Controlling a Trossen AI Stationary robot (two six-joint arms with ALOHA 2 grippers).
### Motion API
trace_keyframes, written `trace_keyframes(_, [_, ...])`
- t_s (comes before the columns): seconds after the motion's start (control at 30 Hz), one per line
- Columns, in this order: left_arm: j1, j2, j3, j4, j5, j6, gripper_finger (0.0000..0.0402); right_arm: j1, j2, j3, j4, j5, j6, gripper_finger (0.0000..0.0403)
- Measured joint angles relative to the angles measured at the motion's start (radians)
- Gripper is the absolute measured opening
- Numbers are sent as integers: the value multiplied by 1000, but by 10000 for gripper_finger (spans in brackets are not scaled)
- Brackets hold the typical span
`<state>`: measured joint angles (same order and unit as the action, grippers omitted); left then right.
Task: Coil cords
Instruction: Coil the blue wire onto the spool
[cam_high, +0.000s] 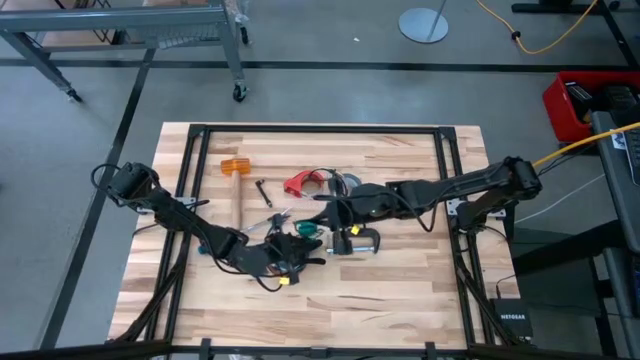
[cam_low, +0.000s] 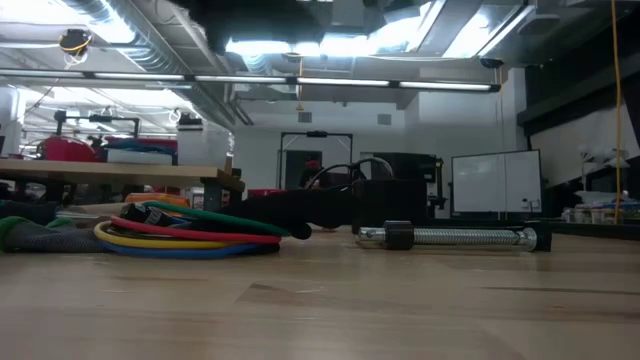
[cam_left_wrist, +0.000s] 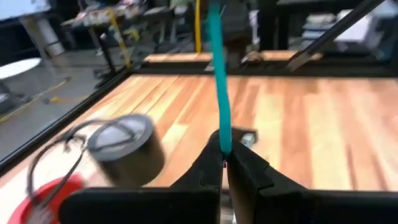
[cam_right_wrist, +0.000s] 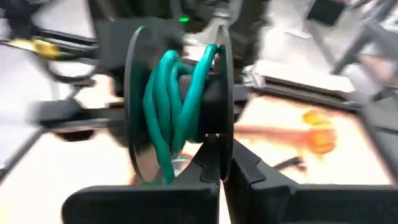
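Note:
My right gripper (cam_right_wrist: 224, 167) is shut on a black spool (cam_right_wrist: 180, 99) wound with teal cord (cam_right_wrist: 177, 106); in the high view this is near the table's middle (cam_high: 335, 215). My left gripper (cam_left_wrist: 224, 163), toward the near side (cam_high: 290, 250), is shut on a free run of the teal cord (cam_left_wrist: 219, 81). A looped bundle of green, red, yellow and blue cords (cam_low: 190, 235) lies flat on the table. A thin dark cord (cam_high: 335, 180) lies by a red piece (cam_high: 300, 183). My left gripper pinches the teal cord (cam_left_wrist: 224, 148) between its two fingertips. The fingers lie across the cord. The cord runs straight away from the fingers, drawn taut. My right gripper pinches the rim of one of the spool's flanges (cam_right_wrist: 225, 138) between its two fingers. The spool's flanges stand upright, with the cord wound between them.
An orange mallet (cam_high: 233, 167) with a wooden handle lies toward the far left. A metal screw clamp (cam_high: 362, 241) lies right of the grippers, also in the low view (cam_low: 450, 237). A dark tape roll (cam_left_wrist: 124, 149) stands near the red piece. A black frame (cam_high: 320, 130) borders the table.

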<state>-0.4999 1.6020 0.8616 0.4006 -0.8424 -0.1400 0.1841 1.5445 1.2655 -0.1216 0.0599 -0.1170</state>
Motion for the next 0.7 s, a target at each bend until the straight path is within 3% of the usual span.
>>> trace_keyframes(0.17, [-5, 0, 0, -85, -47, -47, 1, 0, -7, 0, -113, -104, 45, 3])
trace_keyframes(0.47, [-30, 0, 0, -128, -52, -71, 0, 0, -8, 0, -394, -120, 91, 3])
trace_keyframes(0.7, [-30, -32, 0, -122, -49, -55, 0, -1, -5, 1, -437, -134, 92, 3])
